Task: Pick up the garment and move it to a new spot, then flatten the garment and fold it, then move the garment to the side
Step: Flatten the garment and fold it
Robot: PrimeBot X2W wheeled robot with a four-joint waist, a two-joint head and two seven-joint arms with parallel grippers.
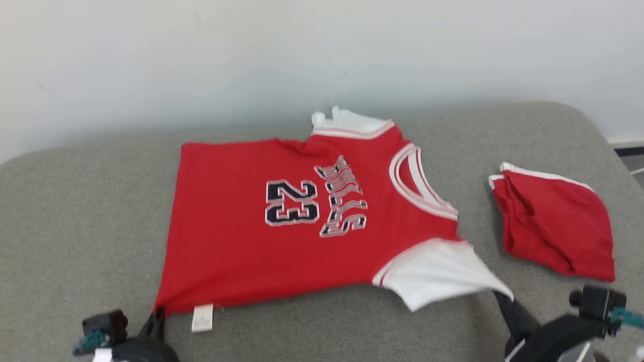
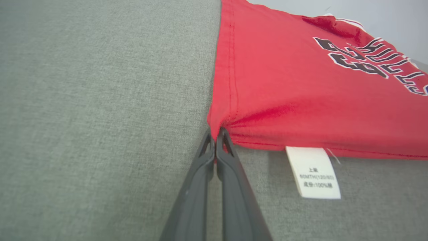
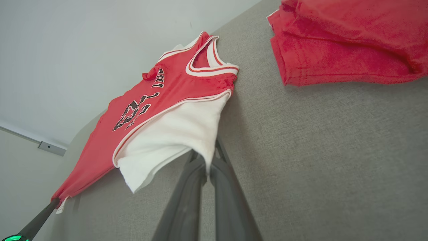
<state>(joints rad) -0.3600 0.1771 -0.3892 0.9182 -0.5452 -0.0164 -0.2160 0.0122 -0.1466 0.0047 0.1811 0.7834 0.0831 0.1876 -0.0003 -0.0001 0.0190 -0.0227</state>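
Observation:
The garment (image 1: 282, 236) is a red jersey with a dark "23" and white sleeves, spread face up on the grey cushioned surface (image 1: 75, 226). My left gripper (image 1: 157, 314) is shut on its near left hem corner; in the left wrist view the fingers (image 2: 216, 134) pinch the red cloth (image 2: 301, 83) just left of a white care label (image 2: 314, 172). My right gripper (image 1: 500, 296) is shut on the edge of the near white sleeve (image 1: 437, 274). In the right wrist view that sleeve (image 3: 174, 140) drapes over the fingertips (image 3: 214, 174), lifted a little off the surface.
A second red piece of clothing (image 1: 553, 226), loosely folded, lies to the right of the jersey and close to my right gripper. A pale wall (image 1: 201, 60) stands behind the surface. The rounded right edge of the surface (image 1: 604, 141) drops to the floor.

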